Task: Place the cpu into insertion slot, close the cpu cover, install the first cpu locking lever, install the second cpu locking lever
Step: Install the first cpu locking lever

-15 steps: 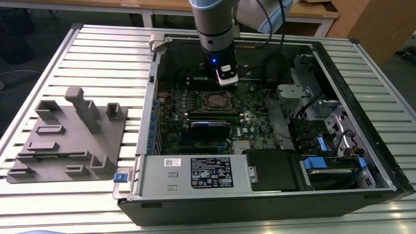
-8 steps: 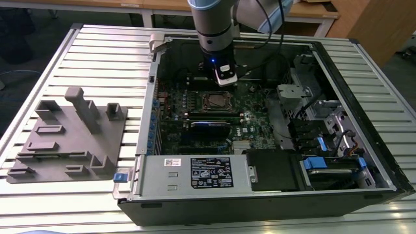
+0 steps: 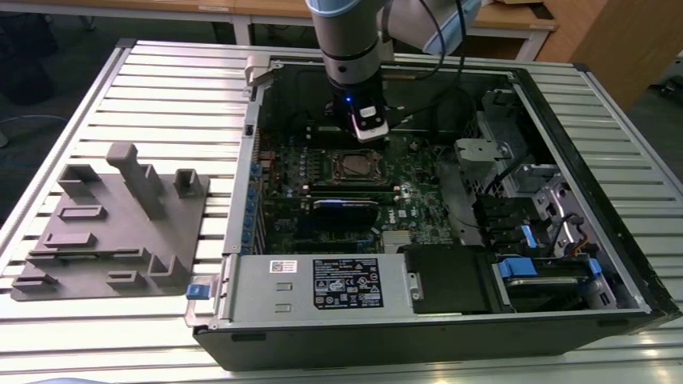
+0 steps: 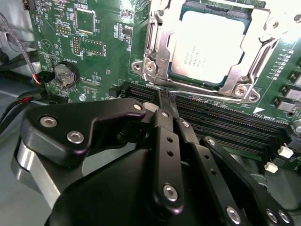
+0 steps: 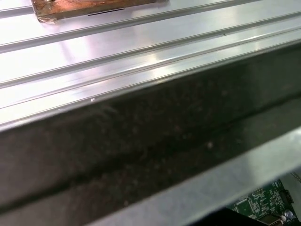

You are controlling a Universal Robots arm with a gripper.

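Observation:
In the exterior view my gripper point(image 3: 369, 134) hangs inside the open computer case, just behind the insertion slot point(image 3: 357, 166) on the green board. The second wrist view shows the cpu point(image 4: 209, 47), silvery-tan, lying flat in the slot. The cpu cover point(image 4: 256, 40), a silver frame, lies down around it. A thin silver locking lever point(image 4: 202, 92) runs along the socket edge nearest my gripper. My gripper point(image 4: 167, 99) is shut, its black fingers pressed together, with the tips right at that lever's end. I cannot tell whether the tips touch the wire.
Long black memory slots point(image 4: 225, 122) lie under my fingers, alongside the socket, and a coin battery point(image 4: 65, 74) sits beside them. The case walls point(image 3: 251, 160) ring the board. A power supply point(image 3: 320, 284) and drive bays point(image 3: 533, 264) fill the front. A grey fixture block point(image 3: 117, 224) stands at the exterior view's left.

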